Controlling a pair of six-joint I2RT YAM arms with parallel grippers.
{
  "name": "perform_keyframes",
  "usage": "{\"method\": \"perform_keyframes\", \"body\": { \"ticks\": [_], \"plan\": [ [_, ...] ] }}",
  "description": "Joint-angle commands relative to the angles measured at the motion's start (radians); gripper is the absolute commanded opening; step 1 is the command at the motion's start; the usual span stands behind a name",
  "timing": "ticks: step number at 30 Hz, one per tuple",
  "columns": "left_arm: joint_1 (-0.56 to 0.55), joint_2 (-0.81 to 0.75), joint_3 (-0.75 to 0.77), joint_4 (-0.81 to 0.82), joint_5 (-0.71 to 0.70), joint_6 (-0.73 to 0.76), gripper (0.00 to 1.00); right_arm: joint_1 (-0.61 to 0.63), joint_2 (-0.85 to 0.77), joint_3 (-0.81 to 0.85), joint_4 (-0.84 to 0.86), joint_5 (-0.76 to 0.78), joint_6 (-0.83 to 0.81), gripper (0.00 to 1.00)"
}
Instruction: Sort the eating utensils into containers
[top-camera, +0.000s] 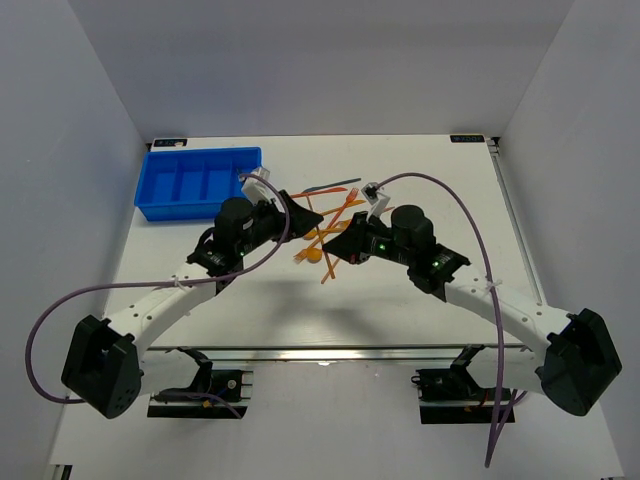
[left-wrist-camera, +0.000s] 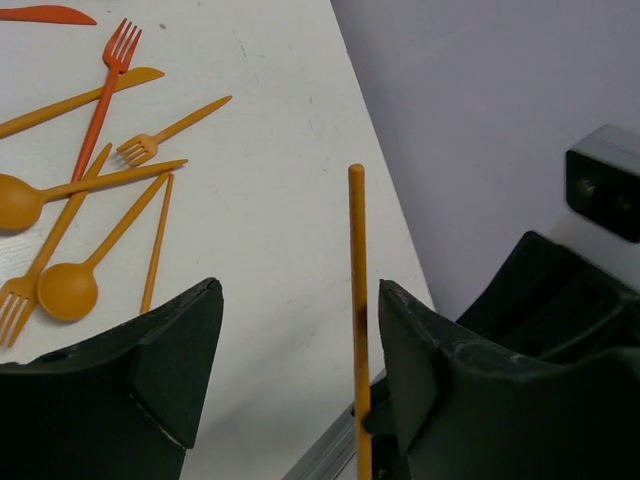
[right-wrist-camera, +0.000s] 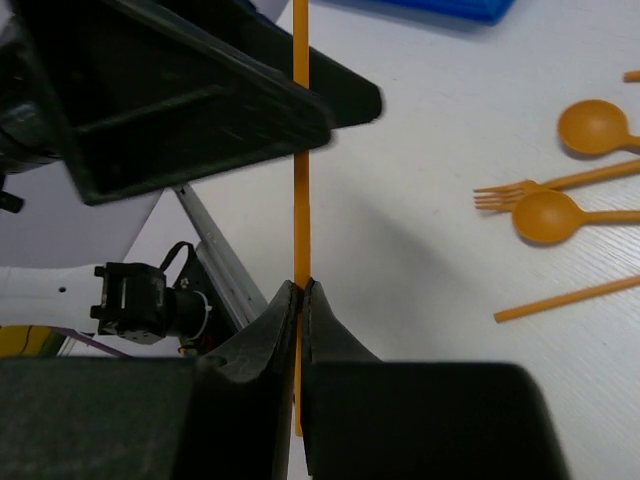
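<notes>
1. Walls (top-camera: 60, 150) stand grey on the left, back and right of the white table (top-camera: 400, 300).
2. Open tabletop lies to the right of my arms and along the near edge. In the left wrist view a table edge runs diagonally just beside the stick, with grey wall beyond it.
3. The blue tray (top-camera: 175, 212) sits at the back left corner of the table, just beside my left gripper (top-camera: 300, 215) on its left.
4. The loose utensils (top-camera: 335, 205) lie crossed in a pile at the middle of the table, between and behind my two grippers. Orange spoons (right-wrist-camera: 595, 125), forks (left-wrist-camera: 140, 148) and thin sticks are among them, and they lie apart from the tray.
5. My right gripper (right-wrist-camera: 302, 285) is clenched. Its fingers (right-wrist-camera: 270, 340) pinch the orange stick (right-wrist-camera: 300, 200) near its middle, and the stick runs straight out from them, off the table, toward my left gripper.
6. My left fingers (left-wrist-camera: 180, 340) are spread wide and released. The stick stands in the gap between them, close against the finger on the right of the left wrist view. I cannot tell whether it touches that finger.
</notes>
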Motion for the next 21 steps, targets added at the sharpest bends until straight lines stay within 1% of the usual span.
{"method": "perform_keyframes", "body": {
  "ticks": [1, 2, 3, 4, 5, 6, 7, 8, 9, 10, 11, 12, 13, 14, 15, 16, 17, 19, 20, 21],
  "plan": [
    [-0.016, 0.021, 0.032, 0.061, 0.002, -0.023, 0.71, 0.03, 0.034, 0.073, 0.054, -0.037, -0.011, 0.0],
    [-0.018, 0.027, 0.038, 0.056, 0.002, -0.022, 0.54, 0.036, 0.041, 0.082, 0.057, -0.037, -0.008, 0.0],
    [-0.019, 0.033, 0.043, 0.05, -0.002, -0.017, 0.44, 0.038, 0.049, 0.083, 0.074, -0.039, -0.007, 0.0],
    [-0.019, 0.049, 0.053, 0.044, -0.002, -0.014, 0.38, 0.042, 0.054, 0.086, 0.081, -0.042, -0.007, 0.0],
    [-0.019, 0.056, 0.059, 0.029, -0.005, -0.011, 0.34, 0.042, 0.06, 0.092, 0.08, -0.043, -0.005, 0.0],
    [-0.019, 0.062, 0.066, 0.021, -0.007, 0.0, 0.17, 0.042, 0.07, 0.108, 0.074, -0.045, -0.007, 0.0],
    [-0.019, 0.07, 0.087, 0.01, -0.018, 0.01, 0.06, 0.042, 0.075, 0.114, 0.066, -0.033, -0.008, 0.0],
    [-0.019, 0.072, 0.104, -0.043, -0.036, 0.021, 0.0, 0.042, 0.077, 0.123, 0.057, -0.018, -0.011, 0.09],
    [-0.018, 0.072, 0.124, -0.081, -0.067, 0.052, 0.0, 0.042, 0.075, 0.126, 0.043, 0.002, -0.015, 0.35],
    [-0.012, 0.072, 0.15, -0.129, -0.161, 0.078, 0.0, 0.041, 0.069, 0.128, -0.01, 0.083, -0.018, 0.56],
    [-0.005, 0.087, 0.229, -0.261, -0.224, 0.107, 0.0, 0.039, 0.058, 0.132, -0.047, 0.134, -0.018, 0.67],
    [0.008, 0.108, 0.281, -0.337, -0.302, 0.174, 0.0, 0.027, 0.054, 0.143, -0.087, 0.177, -0.019, 0.81],
    [0.049, 0.136, 0.338, -0.403, -0.429, 0.204, 0.0, 0.021, 0.051, 0.146, -0.165, 0.259, -0.016, 0.83],
    [0.08, 0.212, 0.445, -0.507, -0.464, 0.254, 0.0, 0.015, 0.044, 0.149, -0.188, 0.304, -0.013, 0.86],
    [0.118, 0.257, 0.495, -0.54, -0.476, 0.274, 0.0, 0.006, 0.041, 0.146, -0.231, 0.356, -0.005, 0.86],
    [0.193, 0.301, 0.542, -0.58, -0.475, 0.294, 0.0, 0.003, 0.04, 0.142, -0.257, 0.368, -0.005, 0.87],
    [0.223, 0.39, 0.64, -0.596, -0.486, 0.31, 0.0, 0.001, 0.035, 0.136, -0.261, 0.371, -0.008, 0.87],
    [0.283, 0.482, 0.755, -0.66, -0.544, 0.352, 0.0, 0.0, 0.028, 0.111, -0.262, 0.363, -0.024, 0.87],
    [0.298, 0.583, 0.887, -0.684, -0.597, 0.374, 0.0, -0.002, 0.024, 0.103, -0.265, 0.362, -0.03, 0.87],
    [0.314, 0.634, 0.953, -0.704, -0.598, 0.383, 0.0, -0.004, 0.021, 0.096, -0.265, 0.368, -0.034, 0.87]
  ]
}}
